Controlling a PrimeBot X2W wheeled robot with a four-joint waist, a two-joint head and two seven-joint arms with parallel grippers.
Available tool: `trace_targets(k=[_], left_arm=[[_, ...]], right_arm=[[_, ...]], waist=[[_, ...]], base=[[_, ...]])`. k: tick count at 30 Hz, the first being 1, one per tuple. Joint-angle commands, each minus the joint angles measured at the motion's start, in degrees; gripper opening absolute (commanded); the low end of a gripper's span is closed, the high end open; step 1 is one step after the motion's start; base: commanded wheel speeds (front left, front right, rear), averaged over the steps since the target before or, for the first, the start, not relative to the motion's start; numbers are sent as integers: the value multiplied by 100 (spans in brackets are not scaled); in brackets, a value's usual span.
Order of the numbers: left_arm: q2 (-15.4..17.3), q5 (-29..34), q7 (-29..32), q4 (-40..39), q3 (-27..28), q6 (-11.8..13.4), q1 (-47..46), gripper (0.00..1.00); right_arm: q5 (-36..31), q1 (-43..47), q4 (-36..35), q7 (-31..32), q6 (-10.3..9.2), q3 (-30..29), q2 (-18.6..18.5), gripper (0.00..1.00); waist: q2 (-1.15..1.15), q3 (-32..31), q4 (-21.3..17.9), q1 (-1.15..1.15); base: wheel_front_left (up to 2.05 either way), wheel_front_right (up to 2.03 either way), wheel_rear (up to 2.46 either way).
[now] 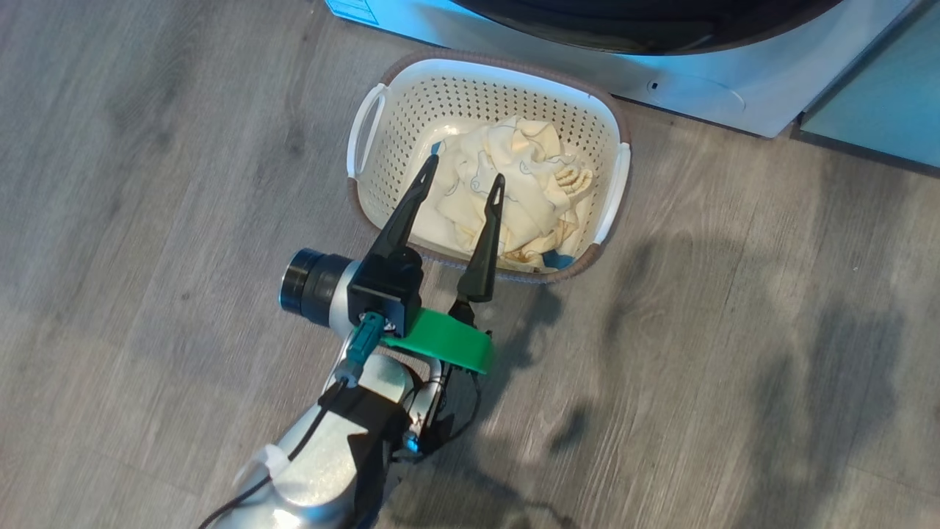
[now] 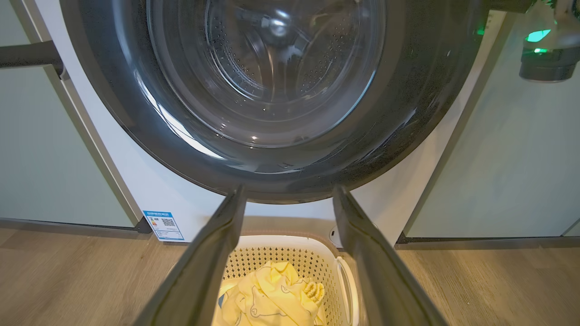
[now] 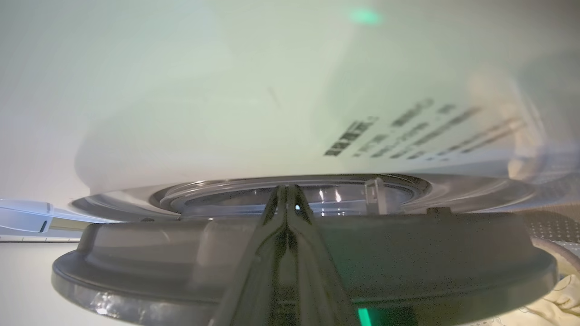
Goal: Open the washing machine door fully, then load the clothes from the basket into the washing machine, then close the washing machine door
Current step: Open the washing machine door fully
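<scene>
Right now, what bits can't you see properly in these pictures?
- Head view: the top edge cuts off most of the washing machine door.
- Left wrist view: the left hand and bottom edge hide part of the basket and clothes.
- Right wrist view: print on the washing machine is too blurred to read; what the right hand touches is unclear.

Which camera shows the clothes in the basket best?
Head view: it looks down on nearly the whole heap of clothes in the basket, under the open left gripper. The left wrist view catches just its top at the bottom edge; the right wrist view, a cream sliver in the corner.
</scene>
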Motion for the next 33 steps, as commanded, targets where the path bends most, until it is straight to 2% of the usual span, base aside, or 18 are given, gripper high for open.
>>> trace_targets(k=[1, 11, 33], left_arm=[[69, -16, -39, -181, 159, 35, -85, 100], [69, -45, -39, -163, 188, 41, -88, 100], [69, 6, -39, -52, 307, 5, 74, 100]], right_arm=[[3, -241, -167, 141, -15, 111, 159, 0], [191, 53, -545, 677, -15, 266, 192, 0], [890, 1650, -2263, 2051, -15, 863, 248, 0]], waist=[[0, 2, -7, 0], [0, -9, -80, 0], [0, -228, -249, 0]], base=[[0, 0, 0], [0, 0, 0], [0, 0, 0]])
